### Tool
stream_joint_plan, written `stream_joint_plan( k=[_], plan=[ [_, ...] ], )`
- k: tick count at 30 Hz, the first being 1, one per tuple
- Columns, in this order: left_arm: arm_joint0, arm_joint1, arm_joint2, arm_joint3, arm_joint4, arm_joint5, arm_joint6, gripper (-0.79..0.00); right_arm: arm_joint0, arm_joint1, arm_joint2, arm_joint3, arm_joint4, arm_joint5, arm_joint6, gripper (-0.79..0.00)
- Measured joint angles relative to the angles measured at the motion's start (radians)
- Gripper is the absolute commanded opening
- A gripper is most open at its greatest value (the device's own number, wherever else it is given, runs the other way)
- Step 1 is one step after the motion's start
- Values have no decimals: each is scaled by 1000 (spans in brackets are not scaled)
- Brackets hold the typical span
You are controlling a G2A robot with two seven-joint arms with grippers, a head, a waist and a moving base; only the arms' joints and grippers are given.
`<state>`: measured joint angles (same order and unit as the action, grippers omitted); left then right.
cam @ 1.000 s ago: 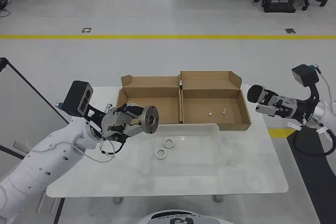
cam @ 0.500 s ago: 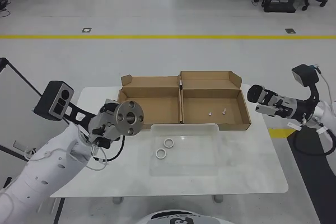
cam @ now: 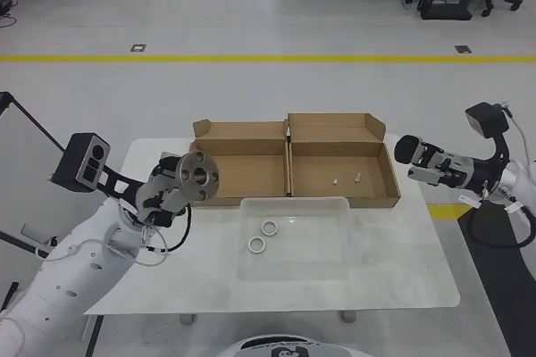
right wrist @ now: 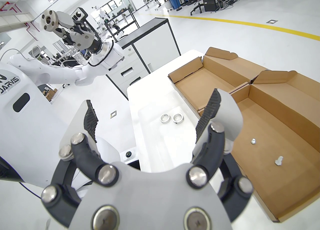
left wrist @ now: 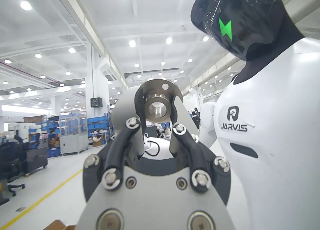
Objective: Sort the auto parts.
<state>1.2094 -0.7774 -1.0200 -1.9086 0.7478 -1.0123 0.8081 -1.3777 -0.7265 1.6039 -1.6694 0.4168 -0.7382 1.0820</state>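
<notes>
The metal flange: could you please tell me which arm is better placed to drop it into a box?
Left, probably: the left claw grips the flange near the empty box; the right claw hangs open, empty.

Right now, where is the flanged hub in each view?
Top view: flanged hub in the left tool, raised by the left cardboard box's outer wall.
Left wrist view: hub clamped in the tool, bore facing the camera.
Right wrist view: hub held aloft, far beyond the table.
Shared landmark: the left cardboard box, top and right wrist views.
</notes>
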Motion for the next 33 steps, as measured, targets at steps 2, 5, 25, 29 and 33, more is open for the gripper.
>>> stream_joint_plan(
  k=[2,5,25,29,33],
  plan=[
    [7,7,-5,5,17,0,0,-785,0,0,0,0,0,0,0,0],
    [18,15,-7,2,-8,0,0,-785,0,0,0,0,0,0,0,0],
    [32,-3,-48,-112,-251,0,0,-785,0,0,0,0,0,0,0,0],
    [45,-5,-55,-121,-228,0,0,-785,0,0,0,0,0,0,0,0],
    [69,-1,-72,-107,-171,0,0,-785,0,0,0,0,0,0,0,0]
  ],
)
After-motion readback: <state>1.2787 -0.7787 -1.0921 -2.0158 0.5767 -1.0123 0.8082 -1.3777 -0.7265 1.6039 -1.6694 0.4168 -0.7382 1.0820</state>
